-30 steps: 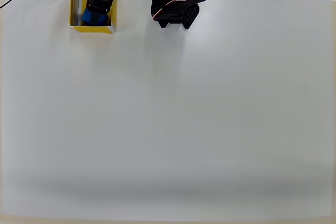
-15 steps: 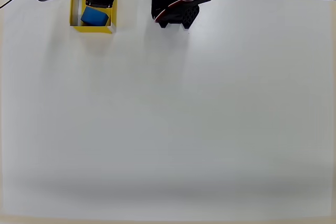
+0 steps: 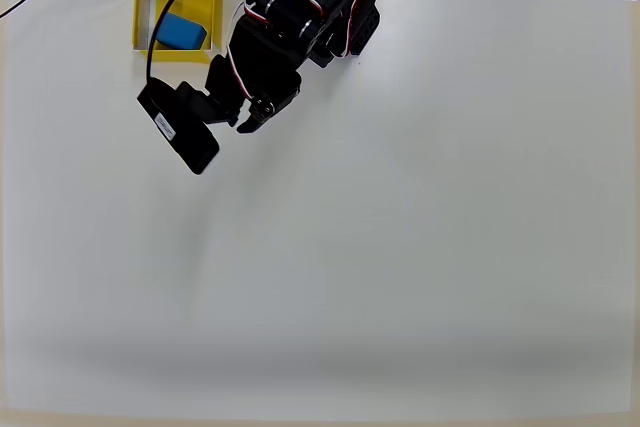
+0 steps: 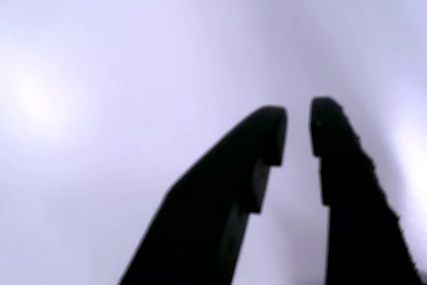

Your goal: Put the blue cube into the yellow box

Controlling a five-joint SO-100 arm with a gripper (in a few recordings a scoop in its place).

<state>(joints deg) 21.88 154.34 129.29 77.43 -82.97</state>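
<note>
In the overhead view the black arm reaches from the worktop's [image 3: 420, 247] far edge, bent toward the left, clear of the yellow box [image 3: 143, 17] at the far left corner. The blue cube [image 3: 181, 30] lies inside it. The end effector [image 4: 297, 128] holds nothing, its fingers nearly together with a narrow gap.

White table [image 3: 420, 247] surface, plain and matte, spans nearly the whole overhead view. Black band runs along the top edge behind it. Lighting even and diffuse; soft grey shading near the bottom edge. Thin beige strip along the lower border.
</note>
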